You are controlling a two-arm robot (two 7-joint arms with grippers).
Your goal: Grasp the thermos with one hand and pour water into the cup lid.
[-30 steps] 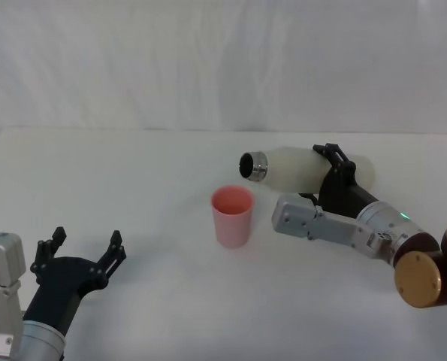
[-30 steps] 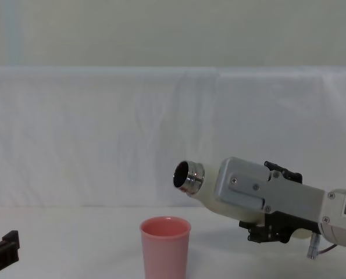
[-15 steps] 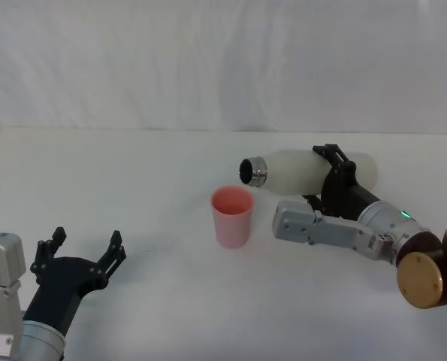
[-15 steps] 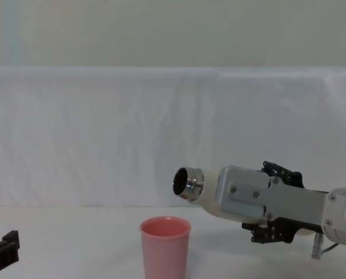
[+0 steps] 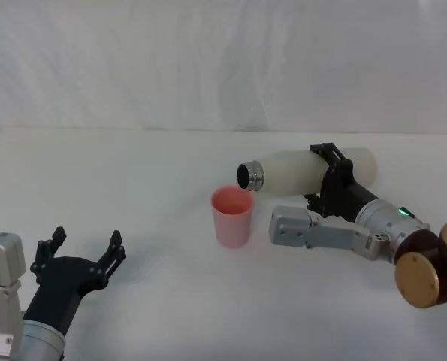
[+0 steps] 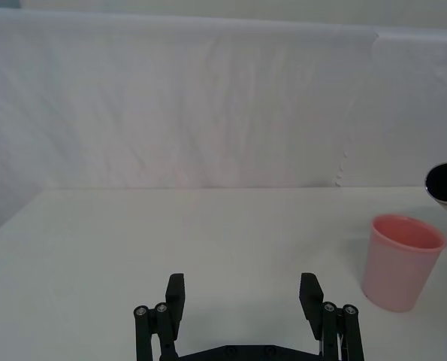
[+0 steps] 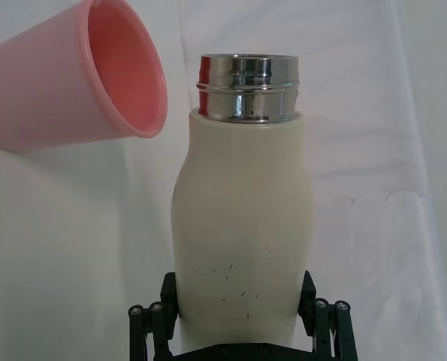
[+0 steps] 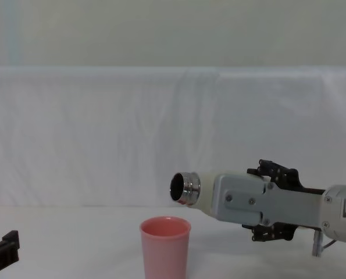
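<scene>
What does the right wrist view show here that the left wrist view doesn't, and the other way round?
Right wrist view alone: the thermos's cream body with dark specks, clamped low down by the right end effector, and its threaded steel neck.
Left wrist view alone: the open left end effector low over the white table, and the thermos's dark mouth above the cup lid.
Both: the upright pink cup lid near the thermos mouth.

From my seat, the white table [image 5: 133, 180] lies bare between the left gripper [image 5: 79, 259], fingers spread at the near left, and the cup lid [image 5: 232, 216] standing mid-table. I see the right side taken up: the right gripper [image 5: 332, 178] clamps the thermos [image 5: 306, 170] on its side, steel neck just above the lid's rim.
</scene>
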